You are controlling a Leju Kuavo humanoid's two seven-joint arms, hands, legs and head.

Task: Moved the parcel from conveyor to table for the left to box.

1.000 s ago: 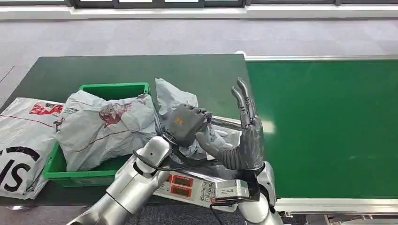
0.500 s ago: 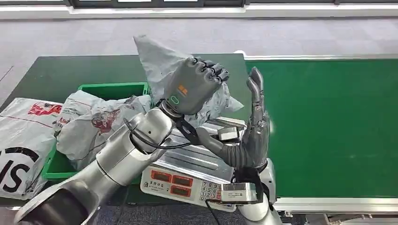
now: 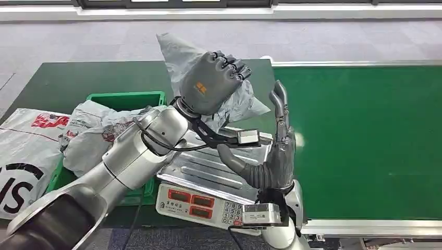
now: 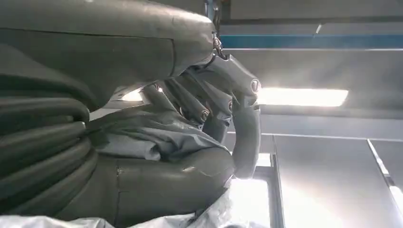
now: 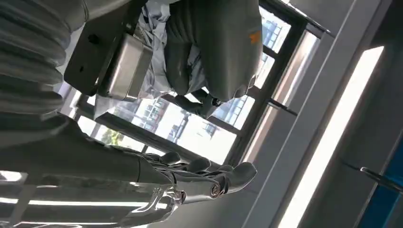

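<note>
Since half a second ago the left hand [image 3: 213,83] has shifted slightly, and the grey parcel [image 3: 182,54] it lifted off the scale [image 3: 208,177] a second ago hangs well above that scale. The left hand's fingers are curled tight around the crumpled plastic, seen close up in the left wrist view [image 4: 166,137]. The right hand [image 3: 273,156] stands upright at the scale's conveyor-side edge, fingers straight and spread, holding nothing; it has barely moved.

There are three parcels: the one held, a second grey one [image 3: 94,138] lying in the single green bin [image 3: 127,99] beside the scale, and a white one [image 3: 26,151] with red and black print on the table beyond that bin. One scale sits on the dark green table [image 3: 68,78]. One green conveyor [image 3: 365,140] lies on the scale's other side. The left forearm crosses in front of the bin and the parcel in it, hiding part of both.
</note>
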